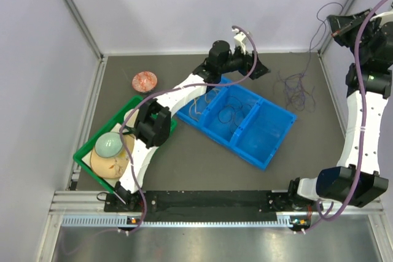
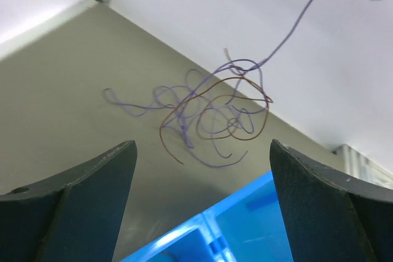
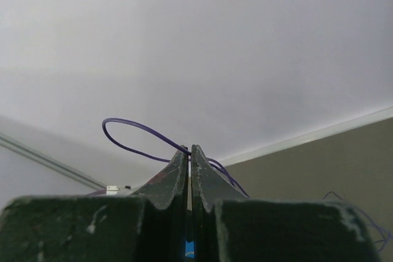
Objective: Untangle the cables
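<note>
A tangle of thin purple and brown cables (image 1: 297, 88) lies on the dark table at the back right; it also shows in the left wrist view (image 2: 212, 108). My right gripper (image 1: 332, 24) is raised high at the right, shut on a purple cable (image 3: 140, 134) at its fingertips (image 3: 190, 150). That strand (image 2: 301, 16) rises slack from the tangle. My left gripper (image 1: 260, 68) is open and empty (image 2: 202, 145), well above the back edge of the blue bin, a little short of the tangle.
A blue three-compartment bin (image 1: 270, 142) with a few loose cables stands mid-table, its rim under the left gripper (image 2: 245, 207). A green tray (image 1: 83, 156) with bowls sits at the left. A reddish round dish (image 1: 145, 81) lies behind it. White walls enclose the back and sides.
</note>
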`<state>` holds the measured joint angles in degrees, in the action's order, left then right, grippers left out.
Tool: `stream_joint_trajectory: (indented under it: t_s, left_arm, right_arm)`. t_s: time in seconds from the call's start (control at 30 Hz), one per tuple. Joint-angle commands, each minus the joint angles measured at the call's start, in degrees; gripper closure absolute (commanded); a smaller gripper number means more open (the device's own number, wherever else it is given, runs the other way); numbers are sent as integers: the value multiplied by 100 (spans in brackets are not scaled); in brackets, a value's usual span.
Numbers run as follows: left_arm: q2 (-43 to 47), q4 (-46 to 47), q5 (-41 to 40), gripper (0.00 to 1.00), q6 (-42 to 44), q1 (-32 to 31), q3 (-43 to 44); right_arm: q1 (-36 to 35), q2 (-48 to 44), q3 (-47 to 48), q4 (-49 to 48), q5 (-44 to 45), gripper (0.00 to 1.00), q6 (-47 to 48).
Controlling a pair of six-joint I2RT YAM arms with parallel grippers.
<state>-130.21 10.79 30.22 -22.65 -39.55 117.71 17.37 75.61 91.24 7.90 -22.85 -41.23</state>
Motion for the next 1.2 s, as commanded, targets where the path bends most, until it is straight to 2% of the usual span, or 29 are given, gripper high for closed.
stream_joint_trajectory:
  t_s: [0.0, 0.27, 0.47, 0.63, 0.77, 1.17]
  left_arm:
    - [-294, 635, 406, 8, -757, -245, 524]
    - [-575, 794, -50, 12, -803, -404, 516]
    - [-645, 170, -884, 11, 515, -422, 551]
    - [-1084, -454, -1202, 5, 1386, -440, 1078]
    - [-1304, -306, -1133, 2, 1299, -440, 1149]
    - [-1946, -59, -807, 6, 648, -457, 1474]
  right_arm:
    - [-32, 50, 280, -87, 114, 100, -87]
    - [-31, 129, 306, -113, 71, 100, -174]
    - [-40, 103, 271, -157, 9, 100, -201]
    - [-40, 94, 271, -184, -26, 100, -219]
    - [-40, 76, 280, -192, -44, 100, -227]
    - [-49, 50, 192, -254, -123, 100, -297]
